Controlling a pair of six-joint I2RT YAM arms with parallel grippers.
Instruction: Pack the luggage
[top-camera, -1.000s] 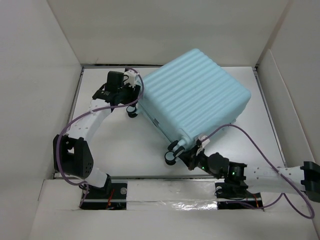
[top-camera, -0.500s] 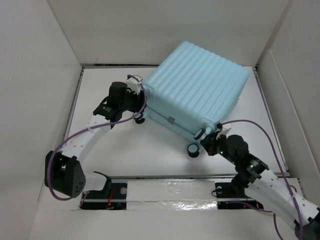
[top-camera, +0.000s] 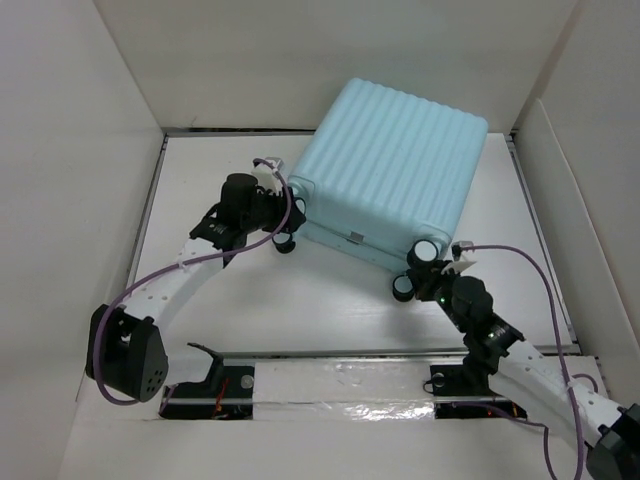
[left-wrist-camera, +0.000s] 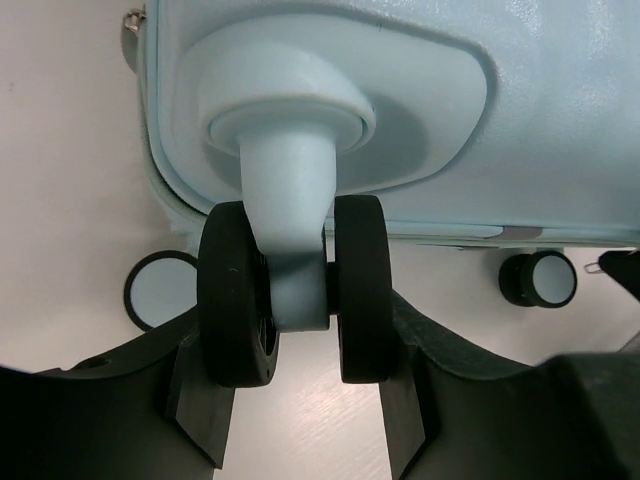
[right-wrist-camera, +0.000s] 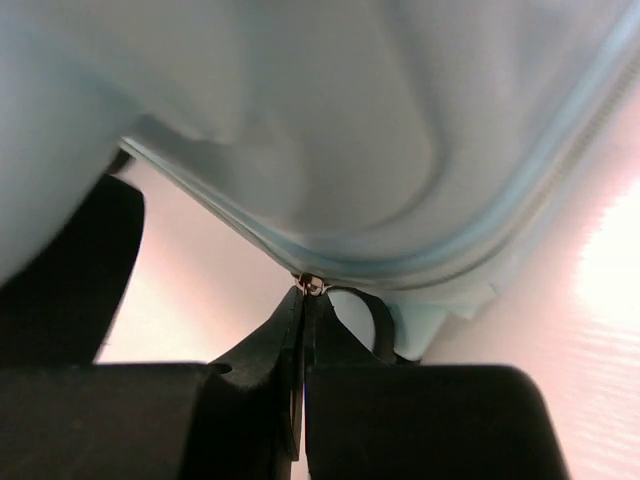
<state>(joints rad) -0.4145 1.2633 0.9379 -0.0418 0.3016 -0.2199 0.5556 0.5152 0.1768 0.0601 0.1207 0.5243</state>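
Observation:
The luggage is a pale aqua ribbed hard-shell suitcase, closed, its wheeled end toward me. My left gripper is at its near left corner. In the left wrist view that gripper is shut on a black twin caster wheel, one finger pressed against each outer side. My right gripper is at the near right corner, between two casters. In the right wrist view it is shut on a small metal zipper pull hanging from the luggage's zipper seam.
White cardboard walls enclose the white table on the left, back and right. Another caster shows along the suitcase's end. Purple cables loop off both arms. A foil-taped edge runs along the front.
The luggage has swung counterclockwise, its near right corner moving right and back. My right gripper went with it. The left jaws have narrowed around the caster.

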